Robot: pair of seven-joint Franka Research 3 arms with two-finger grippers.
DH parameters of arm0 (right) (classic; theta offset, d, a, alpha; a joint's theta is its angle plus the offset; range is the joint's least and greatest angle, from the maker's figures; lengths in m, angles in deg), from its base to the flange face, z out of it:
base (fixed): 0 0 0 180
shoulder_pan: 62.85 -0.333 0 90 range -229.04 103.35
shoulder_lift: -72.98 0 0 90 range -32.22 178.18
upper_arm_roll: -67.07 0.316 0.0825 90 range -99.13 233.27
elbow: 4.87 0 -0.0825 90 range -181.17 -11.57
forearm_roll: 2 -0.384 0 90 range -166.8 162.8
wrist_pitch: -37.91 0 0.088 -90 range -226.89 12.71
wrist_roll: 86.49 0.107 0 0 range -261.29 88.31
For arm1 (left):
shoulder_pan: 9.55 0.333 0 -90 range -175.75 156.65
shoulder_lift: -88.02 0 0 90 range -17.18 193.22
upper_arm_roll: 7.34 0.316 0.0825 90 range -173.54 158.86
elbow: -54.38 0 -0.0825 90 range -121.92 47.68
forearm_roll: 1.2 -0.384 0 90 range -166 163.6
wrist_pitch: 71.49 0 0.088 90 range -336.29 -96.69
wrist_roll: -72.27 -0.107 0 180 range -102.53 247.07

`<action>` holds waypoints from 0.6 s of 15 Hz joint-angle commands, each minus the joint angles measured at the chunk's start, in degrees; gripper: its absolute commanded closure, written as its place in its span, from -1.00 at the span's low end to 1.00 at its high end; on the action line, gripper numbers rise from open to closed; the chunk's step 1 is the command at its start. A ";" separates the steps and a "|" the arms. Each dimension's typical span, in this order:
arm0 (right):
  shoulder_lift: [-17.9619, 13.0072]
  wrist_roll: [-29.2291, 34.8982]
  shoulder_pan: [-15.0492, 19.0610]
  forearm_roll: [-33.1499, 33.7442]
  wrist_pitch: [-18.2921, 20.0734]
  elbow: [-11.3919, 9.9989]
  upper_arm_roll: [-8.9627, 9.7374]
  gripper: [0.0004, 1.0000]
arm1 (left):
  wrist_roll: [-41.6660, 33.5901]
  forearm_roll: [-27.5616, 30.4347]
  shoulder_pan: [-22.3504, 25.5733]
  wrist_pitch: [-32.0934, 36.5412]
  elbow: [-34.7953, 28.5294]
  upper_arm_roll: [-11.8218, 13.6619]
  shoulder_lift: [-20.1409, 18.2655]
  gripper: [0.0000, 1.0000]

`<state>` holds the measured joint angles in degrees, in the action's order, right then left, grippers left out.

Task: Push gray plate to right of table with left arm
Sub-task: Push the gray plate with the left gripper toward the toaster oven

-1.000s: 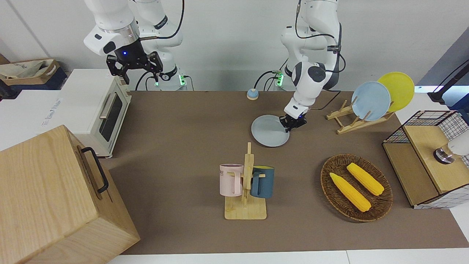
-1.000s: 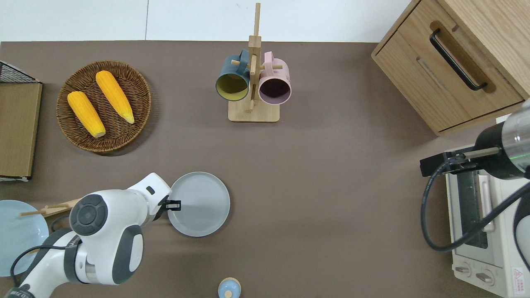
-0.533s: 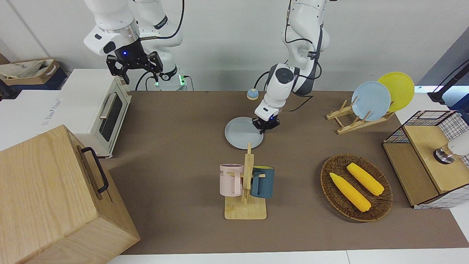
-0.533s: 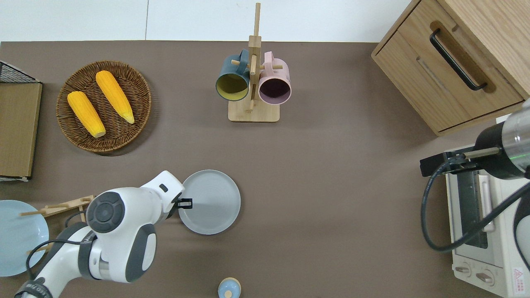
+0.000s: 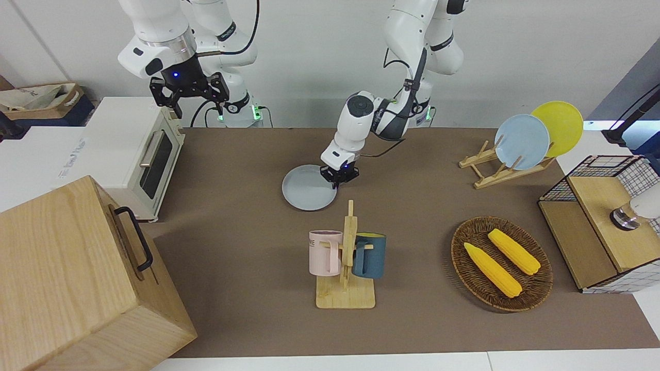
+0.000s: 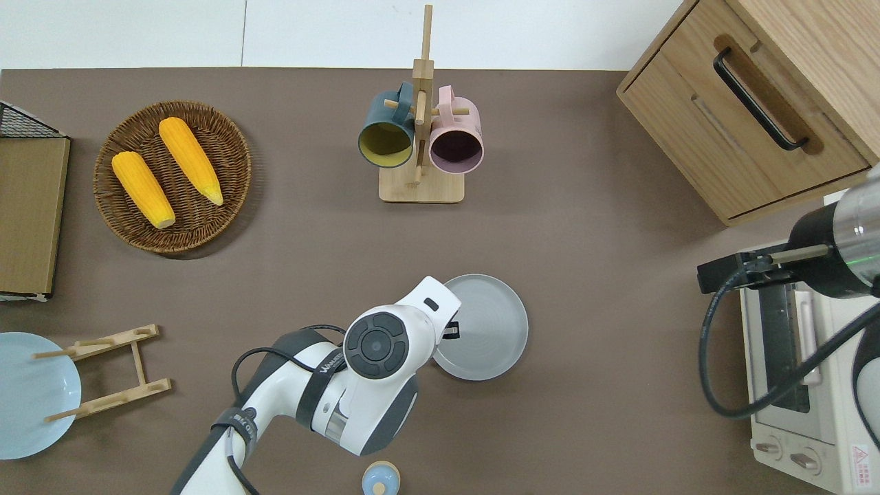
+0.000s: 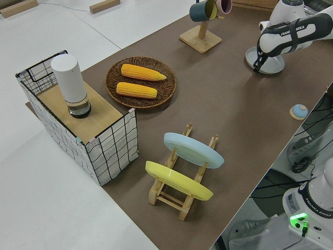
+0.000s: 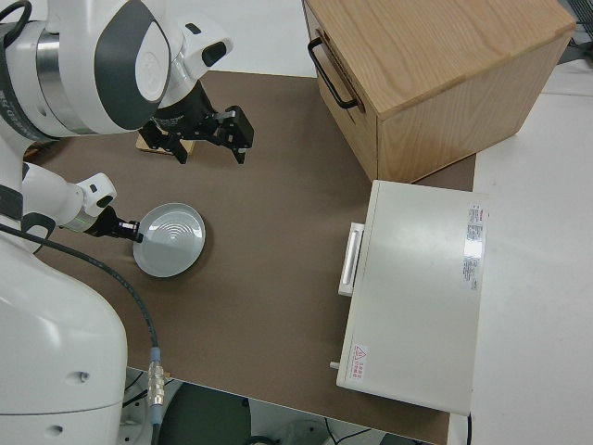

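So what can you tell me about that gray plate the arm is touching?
The gray plate is round, shallow, pale gray-blue with a low rim and faint rings inside, empty. It lies flat on the brown table, nearer the robots than the mug stand. The left gripper presses at its rim on the left arm's side.

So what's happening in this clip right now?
The left arm is pushing the gray plate across the table toward the right arm's end. The left gripper sits at the plate's edge on the side toward the left arm's end. The plate lies flat near the table's middle, nearer to the robots than the mug rack. The toaster oven end is not yet reached. The right arm is parked.
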<state>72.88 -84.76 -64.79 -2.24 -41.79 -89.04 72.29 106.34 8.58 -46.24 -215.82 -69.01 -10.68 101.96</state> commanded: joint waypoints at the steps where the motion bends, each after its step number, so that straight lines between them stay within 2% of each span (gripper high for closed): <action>1: -0.43 -0.15 0.63 -0.46 0.69 0.05 0.32 -0.97 | 4.41 0.32 -3.64 -0.25 6.22 -0.09 8.10 1.00; 7: -0.43 -0.15 0.63 -0.46 0.69 0.05 0.32 -0.97 | 10.13 0.06 -7.07 3.95 15.09 0.00 13.29 1.00; 9: -0.43 -0.15 0.63 -0.46 0.69 -0.03 0.32 -0.97 | 11.62 0.24 -8.65 4.49 16.07 0.00 13.91 1.00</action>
<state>72.88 -84.76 -64.79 -2.24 -41.79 -89.04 72.29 114.99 8.58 -51.86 -212.83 -57.70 -10.88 109.54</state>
